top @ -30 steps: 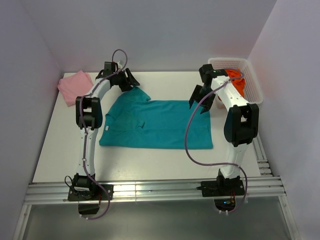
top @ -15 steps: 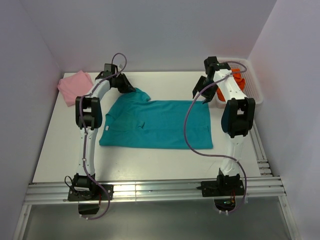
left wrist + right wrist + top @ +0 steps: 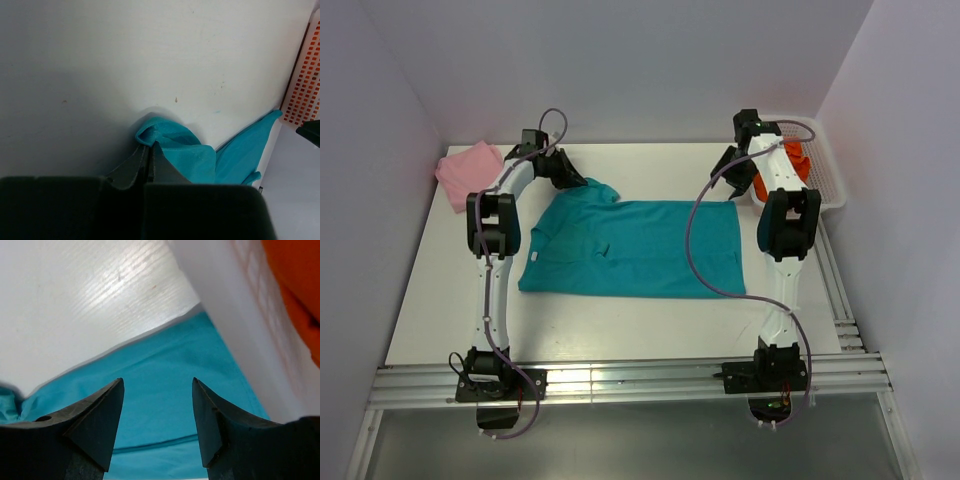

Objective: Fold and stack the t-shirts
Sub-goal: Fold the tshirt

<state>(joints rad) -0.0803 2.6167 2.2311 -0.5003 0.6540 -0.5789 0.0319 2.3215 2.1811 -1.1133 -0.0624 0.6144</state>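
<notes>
White tabletop (image 3: 620,320): teal fabric t-shirt (image 3: 635,248) runs left-right, my left gripper (image 3: 148,149) pinching its far sleeve, right gripper (image 3: 157,385) open above the far hem.

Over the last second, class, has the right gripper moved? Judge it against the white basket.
Yes. The right gripper has shifted toward the far wall and slightly right, closer beside the white basket, over a corner of the teal t-shirt.

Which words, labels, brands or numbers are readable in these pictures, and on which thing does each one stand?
None. The teal shirt, pink shirt, orange shirt and basket show no readable print, label or number in any view.
</notes>
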